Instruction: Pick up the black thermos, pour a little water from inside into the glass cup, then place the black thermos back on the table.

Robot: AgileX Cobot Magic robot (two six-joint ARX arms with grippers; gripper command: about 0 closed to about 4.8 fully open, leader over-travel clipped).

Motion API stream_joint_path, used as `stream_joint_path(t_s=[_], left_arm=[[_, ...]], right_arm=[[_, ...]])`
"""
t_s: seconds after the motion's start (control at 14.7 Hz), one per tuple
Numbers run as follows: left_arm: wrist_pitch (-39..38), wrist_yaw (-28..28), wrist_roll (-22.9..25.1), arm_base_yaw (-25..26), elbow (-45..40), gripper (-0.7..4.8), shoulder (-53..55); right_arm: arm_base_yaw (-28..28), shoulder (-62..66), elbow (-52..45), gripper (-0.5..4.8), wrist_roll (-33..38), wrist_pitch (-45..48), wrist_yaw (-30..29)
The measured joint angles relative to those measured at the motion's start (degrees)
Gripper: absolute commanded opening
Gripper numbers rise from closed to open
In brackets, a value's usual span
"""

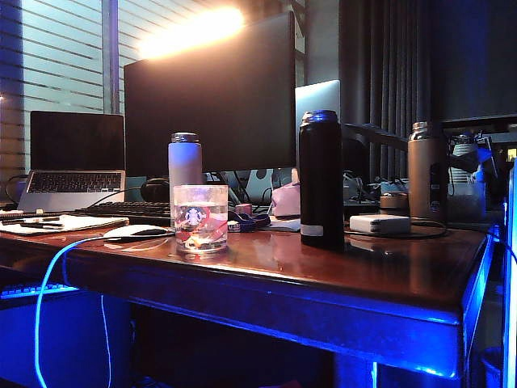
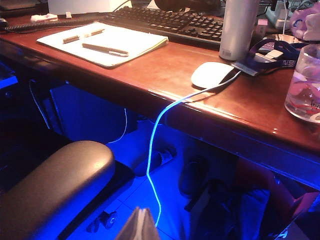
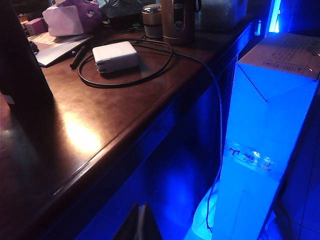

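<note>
While the black thermos stands upright and untouched toward the right of the surface, the step in hand appears to be the first reach for it. To do that well, the arm should probably come in level with the bottle's middle, jaws spread wider than its slim body, and close squarely on it so that it neither tips nor twists when lifted; the smooth wall looks slippery, so a firm hold matters. Its top shows a shiny rim, and whether a lid sits there cannot be told.

The glass cup stands well apart from the thermos on its left, near the front edge, with a white bottle just behind it and a white mouse beside it. A white charger with its looped cable lies just right of the thermos, so the approach should avoid it.

The right end effector hangs a little above the level of the surface, closed and empty, with the thermos a dark shape on the surface, well apart from it. The left end effector also sits clear of the surface, holding nothing; it is closed.
</note>
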Motion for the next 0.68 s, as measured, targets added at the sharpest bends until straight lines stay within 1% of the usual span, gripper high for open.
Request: stream_joint_path(t_s=[0.48,0.54,0.61,0.68], left_arm=[[0.0,0.0,-0.02,0.0,0.0,-0.03,0.0],[0.13,0.02,-0.85,0.0,0.0,-0.02,0.0],[1.27,0.0,-4.68,0.0,-0.13,0.03,0.0],[3.41,0.0,-8.9,-0.02,-0.15,0.5,0.0]], right_arm=[[0.0,0.0,0.0,-0.01,0.0,0.0,0.0],[0.0,0.0,0.0,-0.01,0.0,0.02,0.13],[0.02,0.0,0.0,-0.01,0.44,0.39,0.15],[0.02,0.0,0.0,-0.01,2.69,1.6,0.07]])
